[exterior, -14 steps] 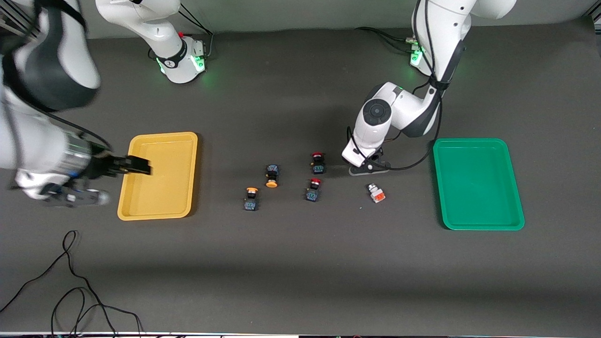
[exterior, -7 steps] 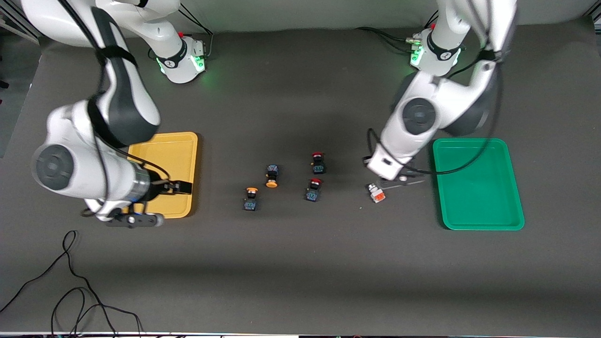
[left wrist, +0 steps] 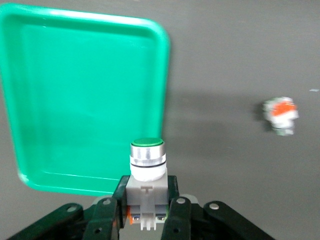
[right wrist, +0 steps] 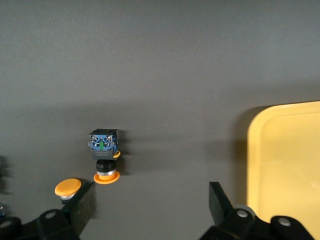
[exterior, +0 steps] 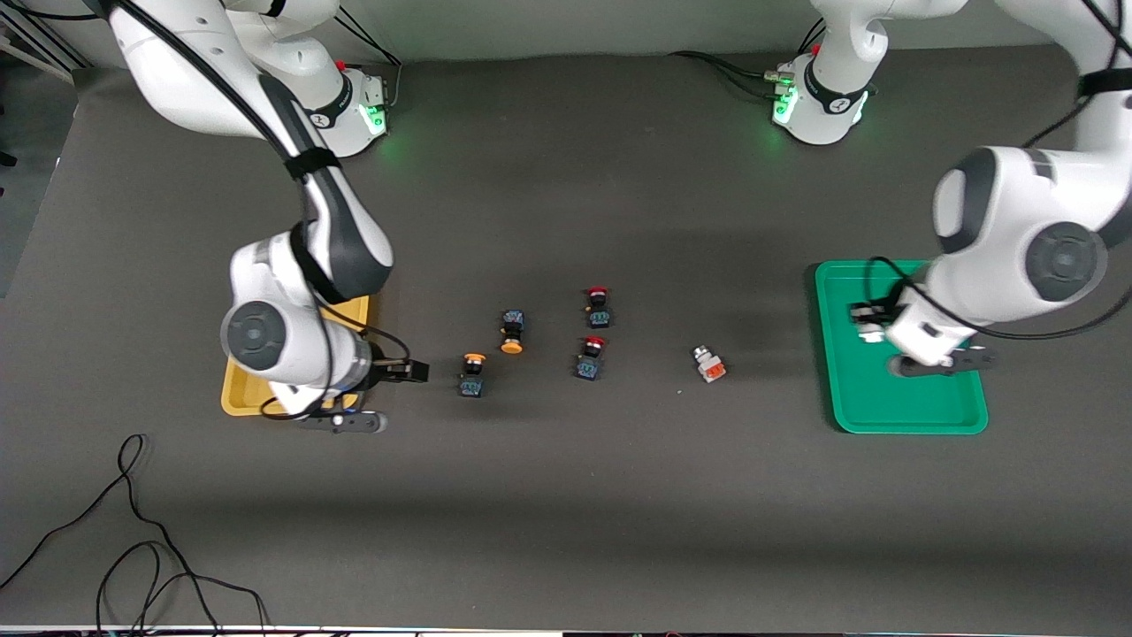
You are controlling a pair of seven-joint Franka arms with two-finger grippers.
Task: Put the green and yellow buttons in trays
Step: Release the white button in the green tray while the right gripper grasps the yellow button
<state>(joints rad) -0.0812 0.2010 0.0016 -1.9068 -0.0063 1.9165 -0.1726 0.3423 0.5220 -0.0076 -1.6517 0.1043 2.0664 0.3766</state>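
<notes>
Nearest your front camera, the right gripper (exterior: 402,372) hovers with its fingers spread and empty, between the shallow yellow plastic tray (exterior: 237,394) and the nearer dark-bodied switch with an orange-yellow cap (exterior: 473,373). In the right wrist view that cap (right wrist: 67,187) sits just beside one finger, while the second orange-capped dark switch (right wrist: 104,155) lies a little farther off.

At about the same depth, toward the left arm's end, the white-bodied switch marked orange-red (exterior: 707,364) lies on the table, well apart from the shallow green plastic tray (exterior: 911,423). The left gripper (left wrist: 147,212) is over that tray, pinching the white-bodied switch with the green round cap (left wrist: 146,160) by its body, cap pointing away from the wrist.

Farther back, two dark switches with red caps (exterior: 598,306) lie one behind the other; you can leave those.

As I judge it, nothing is yet in either tray. The green-capped switch is close to release; both orange-capped switches and the orange-red one remain.
</notes>
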